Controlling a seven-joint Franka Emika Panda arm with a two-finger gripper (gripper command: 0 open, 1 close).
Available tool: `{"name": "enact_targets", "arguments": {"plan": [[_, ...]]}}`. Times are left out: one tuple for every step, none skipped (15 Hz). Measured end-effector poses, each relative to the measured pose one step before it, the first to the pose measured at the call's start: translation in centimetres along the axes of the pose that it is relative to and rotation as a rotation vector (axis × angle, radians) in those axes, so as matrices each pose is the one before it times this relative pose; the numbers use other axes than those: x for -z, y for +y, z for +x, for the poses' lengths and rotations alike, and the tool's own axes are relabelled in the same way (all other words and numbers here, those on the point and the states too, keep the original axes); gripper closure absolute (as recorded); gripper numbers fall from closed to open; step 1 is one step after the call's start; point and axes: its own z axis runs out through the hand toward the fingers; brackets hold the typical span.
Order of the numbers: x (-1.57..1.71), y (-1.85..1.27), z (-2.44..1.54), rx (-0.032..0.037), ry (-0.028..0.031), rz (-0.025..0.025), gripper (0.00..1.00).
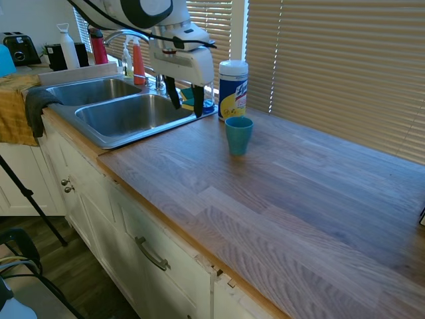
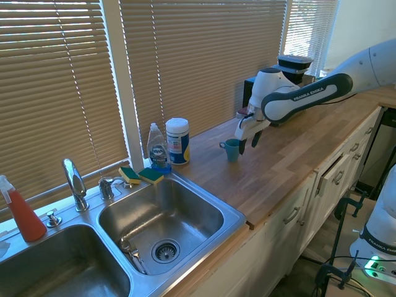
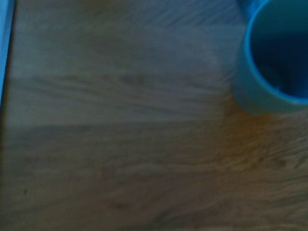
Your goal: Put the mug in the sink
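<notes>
The teal-blue mug [image 1: 238, 134] [image 2: 232, 149] stands upright on the wood countertop [image 1: 285, 193], just in front of the wipes canister. Its open mouth fills a corner of the wrist view [image 3: 276, 57]. My gripper [image 1: 186, 100] [image 2: 249, 141] hovers above the counter between the sink and the mug, a short way from the mug. It is open and holds nothing. The double-basin steel sink [image 1: 113, 113] [image 2: 158, 216] lies beyond the gripper, with its chrome faucet [image 2: 74, 182] at the window side.
A white-and-yellow wipes canister [image 1: 233, 89] and a dish-soap bottle [image 2: 158, 148] stand by the blinds, with sponges [image 2: 141, 175] at the sink's rim. A red spray bottle [image 2: 21, 213] is beside the faucet. A microwave [image 2: 272, 93] sits further along the counter.
</notes>
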Motion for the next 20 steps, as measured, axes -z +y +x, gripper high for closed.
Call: {"name": "enact_targets", "arguments": {"plan": [[-0.084, -0.559, 1.032, -0.04367, 0.00658, 0.00496, 0.0], [-0.137, -0.495, 1.033, -0.04097, 0.00631, 0.00481, 0.0], [-0.152, -0.486, 1.101, -0.03689, 0.00813, 0.00347, 0.0], [-0.246, -0.413, 1.137, -0.03979, 0.01035, -0.00087, 0.0], [-0.35, -0.383, 1.106, -0.03808, 0.01133, -0.00297, 0.0], [-0.541, -0.347, 0.999, -0.03422, 0.00852, -0.00557, 0.0], [-0.608, -0.3, 0.893, -0.02789, 0.00757, -0.00693, 0.0], [-0.649, -0.257, 0.73, -0.02296, 0.00679, -0.00968, 0.0], [-0.797, -0.132, 0.716, -0.01953, 0.00836, -0.01519, 0.0], [-0.831, -0.037, 0.532, -0.01585, 0.00727, -0.01613, 0.0], [-0.793, 0.095, 0.438, -0.01248, 0.00276, -0.01522, 0.0], [-0.703, 0.221, 0.383, -0.00695, -0.00118, -0.01626, 0.0], [-0.655, 0.222, 0.248, -0.00479, -0.00268, -0.01802, 0.0], [-0.661, 0.153, 0.198, -0.00361, -0.00187, -0.01382, 0.0], [-0.772, 0.078, 0.079, -0.00142, -0.00214, -0.01274, 1.0], [-0.776, 0.024, -0.057, 0.00013, -0.00359, -0.01216, 1.0], [-0.701, 0.014, -0.067, 0.00068, -0.00339, -0.01079, 1.0], [-0.573, -0.006, -0.106, 0.00191, -0.00243, -0.00893, 1.0], [-0.395, -0.024, -0.118, 0.00145, -0.00238, -0.00619, 1.0], [-0.31, -0.006, -0.061, 0.00057, -0.00196, -0.00455, 1.0]]}}
